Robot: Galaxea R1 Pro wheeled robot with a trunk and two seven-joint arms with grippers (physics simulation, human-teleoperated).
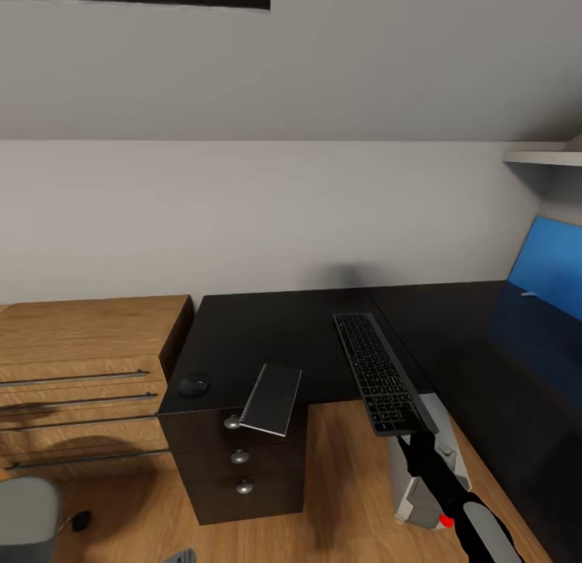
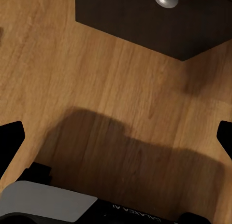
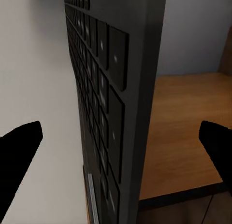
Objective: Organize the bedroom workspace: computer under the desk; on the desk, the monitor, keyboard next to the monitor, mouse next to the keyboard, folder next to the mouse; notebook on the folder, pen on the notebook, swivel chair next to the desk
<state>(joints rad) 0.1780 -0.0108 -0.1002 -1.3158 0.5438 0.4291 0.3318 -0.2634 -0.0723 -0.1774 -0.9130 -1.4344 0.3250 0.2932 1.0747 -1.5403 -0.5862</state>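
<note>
Head view: keyboard (image 1: 378, 374) overhangs the desk (image 1: 267, 336) front edge by the inner corner, right gripper (image 1: 408, 446) just below its near end. Mouse (image 1: 193, 385) and notebook (image 1: 272, 398) at the front edge above the drawers; notebook tilts over it, could slide off.

Left wrist view: left gripper fingertips (image 2: 10, 137) spread wide, empty, over floor.

Right wrist view: fingers (image 3: 19, 151) wide apart, keyboard (image 3: 111, 113) between, ungripped. A nudge could tip it off.

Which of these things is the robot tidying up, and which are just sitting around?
For the job:
keyboard
mouse
notebook
monitor
computer
desk
swivel chair

Just sitting around:
wooden cabinet
white shelf
</note>
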